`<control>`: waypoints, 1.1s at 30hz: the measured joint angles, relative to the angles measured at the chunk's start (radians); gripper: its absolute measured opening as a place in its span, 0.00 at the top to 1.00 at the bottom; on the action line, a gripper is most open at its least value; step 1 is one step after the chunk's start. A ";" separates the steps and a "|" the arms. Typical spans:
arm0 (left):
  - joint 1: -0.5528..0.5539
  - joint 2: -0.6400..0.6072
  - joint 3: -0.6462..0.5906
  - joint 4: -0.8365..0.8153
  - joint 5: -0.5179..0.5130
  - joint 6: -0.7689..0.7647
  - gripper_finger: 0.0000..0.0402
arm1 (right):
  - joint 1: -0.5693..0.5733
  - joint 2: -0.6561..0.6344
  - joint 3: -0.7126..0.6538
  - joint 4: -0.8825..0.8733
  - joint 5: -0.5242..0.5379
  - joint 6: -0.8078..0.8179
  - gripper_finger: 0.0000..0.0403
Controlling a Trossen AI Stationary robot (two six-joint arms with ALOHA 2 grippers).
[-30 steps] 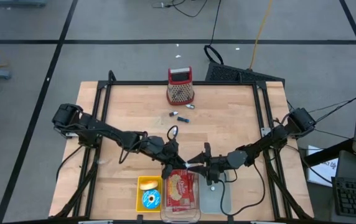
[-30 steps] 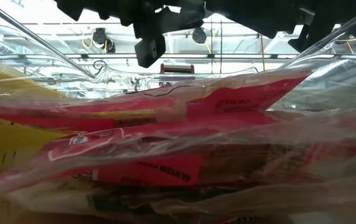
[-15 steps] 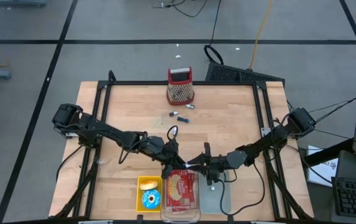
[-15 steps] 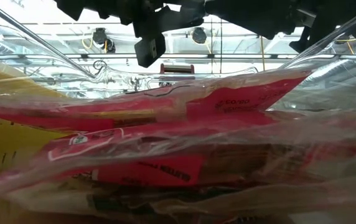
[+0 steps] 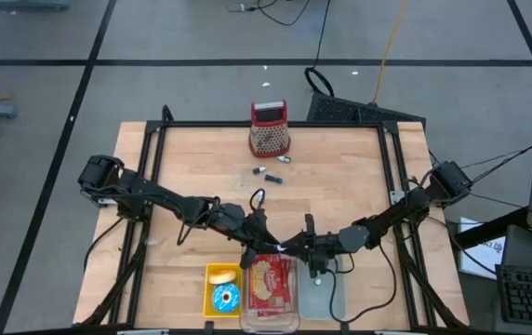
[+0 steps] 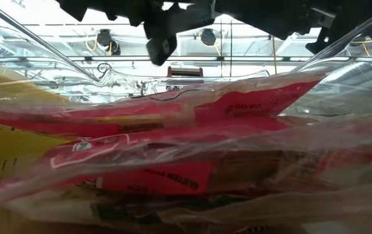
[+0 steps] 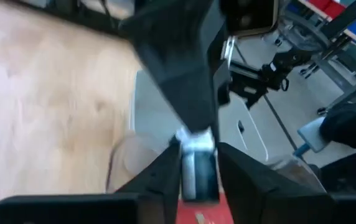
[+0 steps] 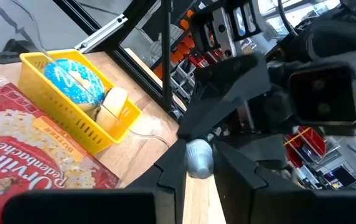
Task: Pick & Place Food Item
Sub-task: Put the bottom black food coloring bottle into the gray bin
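A small dark, tube-like item with a silvery, rounded end hangs between my two grippers near the table's front middle, above the far end of a clear plastic bin (image 5: pixel 271 296). The bin holds a red popcorn packet (image 8: pixel 28 163) and stands on the table. My left gripper (image 7: pixel 195 177) reaches in from the left and my right gripper (image 8: pixel 198 168) from the right. Their fingertips meet at the item, and both are closed on it. In the low view the bin and packet (image 6: pixel 173 156) fill the picture, and the arms show only as dark shapes at the top. My left gripper has the item's lower part (image 7: pixel 196 177) between its two fingers, coming in from the table's left, slanting slightly down. The item is clear of the bin. My right gripper pinches the item's rounded end (image 8: pixel 196 160) between its two fingertips, level, from the table's right.
A yellow basket (image 5: pixel 223 288) with a blue-iced doughnut (image 8: pixel 72 78) and a pale bun (image 8: pixel 114 99) stands left of the bin. A grey tray stands right of it. A red-topped grater (image 5: pixel 269 128) and small loose pieces (image 5: pixel 268 173) lie farther back.
My left gripper has rolled a little about its own pointing line; in the low view its dark finger now sits tilted. Both arms have stayed where they were, over the bin's far end.
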 joint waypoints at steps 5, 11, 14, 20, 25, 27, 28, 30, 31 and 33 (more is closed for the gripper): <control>0.000 0.000 0.000 0.042 0.003 0.044 0.58 | -0.001 0.000 0.000 -0.003 0.001 0.000 0.88; 0.020 -0.021 0.000 0.044 0.008 0.043 0.42 | 0.004 -0.015 0.000 -0.013 0.001 0.000 0.88; 0.038 -0.070 0.000 -0.020 0.006 0.053 0.37 | 0.020 -0.062 0.000 -0.049 0.002 0.029 0.88; 0.054 -0.174 0.001 -0.156 -0.120 0.151 0.32 | 0.067 -0.236 0.000 -0.253 0.000 0.238 0.88; 0.051 -0.195 -0.009 -0.181 -0.344 0.200 0.32 | 0.107 -0.404 0.000 -0.514 -0.088 0.510 0.89; 0.051 -0.188 -0.017 -0.189 -0.399 0.192 0.32 | 0.120 -0.448 0.000 -0.599 -0.139 0.631 0.89; 0.054 -0.182 -0.020 -0.191 -0.419 0.186 0.32 | 0.129 -0.466 0.000 -0.651 -0.154 0.685 0.89; 0.059 -0.172 -0.030 -0.214 -0.447 0.165 0.31 | 0.143 -0.479 0.000 -0.748 -0.156 0.783 0.89; 0.062 -0.162 -0.032 -0.223 -0.450 0.153 0.31 | 0.148 -0.478 0.000 -0.796 -0.157 0.825 0.89; 0.069 -0.147 -0.032 -0.232 -0.448 0.131 0.32 | 0.152 -0.473 -0.001 -0.891 -0.158 0.907 0.89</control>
